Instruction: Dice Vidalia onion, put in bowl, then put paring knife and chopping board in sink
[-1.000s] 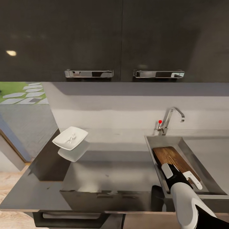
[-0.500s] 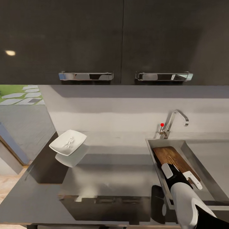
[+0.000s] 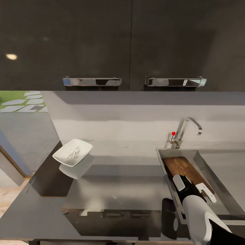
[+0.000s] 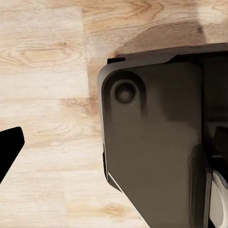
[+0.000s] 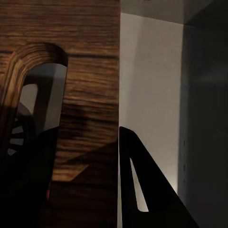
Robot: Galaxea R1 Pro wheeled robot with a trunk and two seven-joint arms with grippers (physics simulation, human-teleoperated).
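The brown chopping board (image 3: 179,167) lies slanted inside the sink (image 3: 212,166), along its left wall. My right gripper (image 3: 192,187) is over the board's near end. In the right wrist view its fingers (image 5: 142,190) straddle the strip between the slot handle hole and the end of the chopping board (image 5: 90,71), shut on it. The white bowl (image 3: 72,152) stands at the countertop's (image 3: 129,183) far left, with small white onion dice in it. The paring knife is hidden. My left gripper (image 4: 114,142) hangs open over the wooden floor beside the robot's dark base.
A curved chrome faucet (image 3: 188,126) with a red dot rises behind the sink. Dark wall cabinets (image 3: 129,41) with chrome handles hang above the counter. The countertop's left end drops off toward a doorway and wooden floor (image 3: 8,200).
The head camera shifted a little between one second ago and half a second ago. The right arm and the board keep their place in the sink.
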